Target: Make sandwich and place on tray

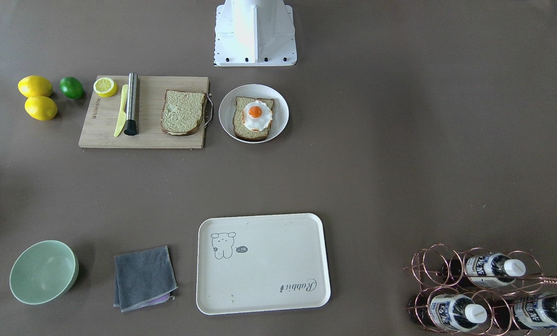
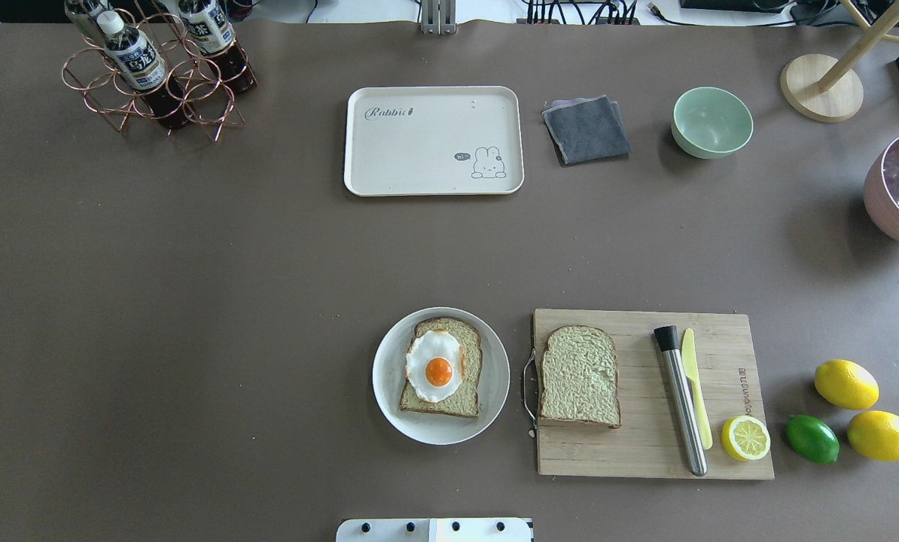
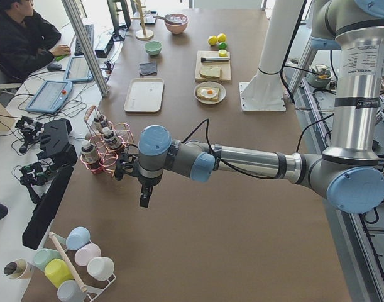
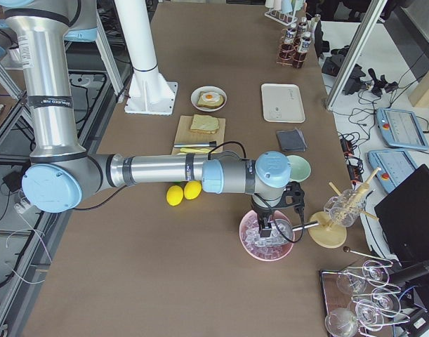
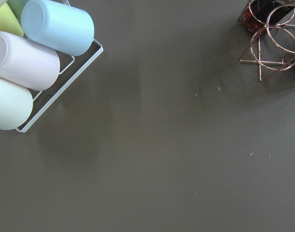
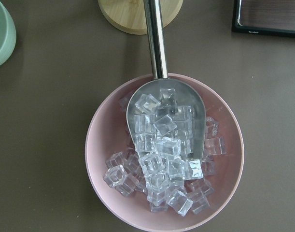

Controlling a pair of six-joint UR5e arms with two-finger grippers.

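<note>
One bread slice (image 2: 449, 399) lies on a round white plate (image 2: 389, 391) with the fried egg (image 2: 435, 366) on top. The second bread slice (image 2: 579, 375) lies flat on the wooden cutting board (image 2: 645, 444). The cream tray (image 2: 419, 150) sits at the far side of the table and holds nothing. My left gripper (image 3: 144, 200) hangs over bare table by the bottle rack, far from the bread. My right gripper (image 4: 265, 228) hangs over a pink ice bowl at the other end. I cannot tell whether either is open or shut.
The board also holds a steel rod (image 2: 680, 399), a yellow knife (image 2: 696, 388) and a lemon half (image 2: 745, 438). Lemons (image 2: 845, 384) and a lime (image 2: 812, 439) lie beside it. A grey cloth (image 2: 586, 129), green bowl (image 2: 711, 122), bottle rack (image 2: 156, 68), ice bowl (image 6: 164, 154) and cup rack (image 5: 31, 63) stand around.
</note>
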